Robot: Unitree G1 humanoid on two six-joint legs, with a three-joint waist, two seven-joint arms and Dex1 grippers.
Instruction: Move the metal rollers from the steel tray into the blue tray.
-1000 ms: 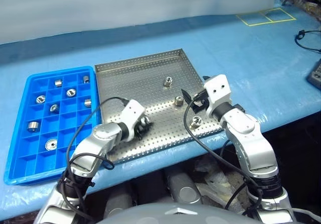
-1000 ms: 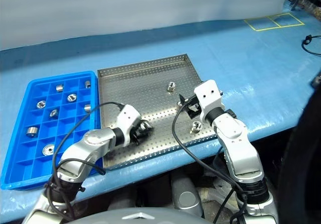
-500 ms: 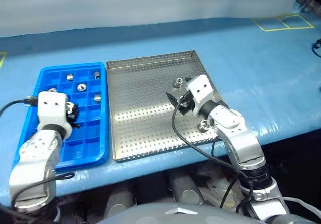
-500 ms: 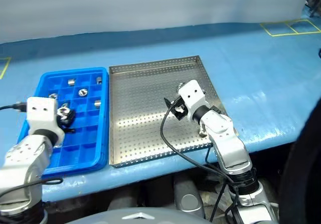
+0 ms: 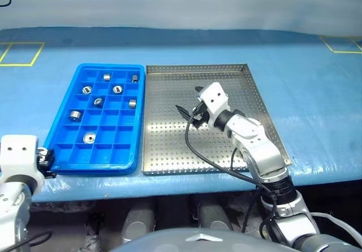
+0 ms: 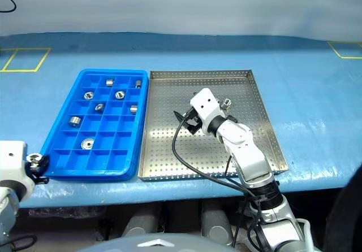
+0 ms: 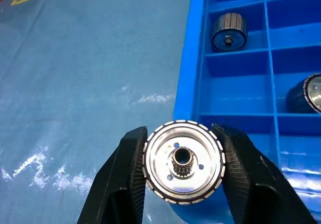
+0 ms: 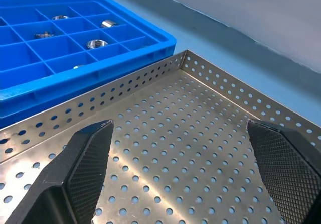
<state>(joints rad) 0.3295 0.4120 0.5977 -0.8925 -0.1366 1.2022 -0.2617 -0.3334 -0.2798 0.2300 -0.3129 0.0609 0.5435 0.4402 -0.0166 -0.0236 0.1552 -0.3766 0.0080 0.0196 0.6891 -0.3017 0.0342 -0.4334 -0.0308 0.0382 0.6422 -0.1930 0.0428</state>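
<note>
One roller sits clamped between the left gripper's two black fingers at the lower left of the head view, just off the near left corner of the blue tray. Eight more metal rollers lie in the blue tray's compartments left of centre, and one shows on the steel tray beside the right arm. The right gripper hangs over the steel tray at centre frame, its fingers spread wide and holding nothing.

Workshop bench: blue sheet, taped yellow squares
</note>
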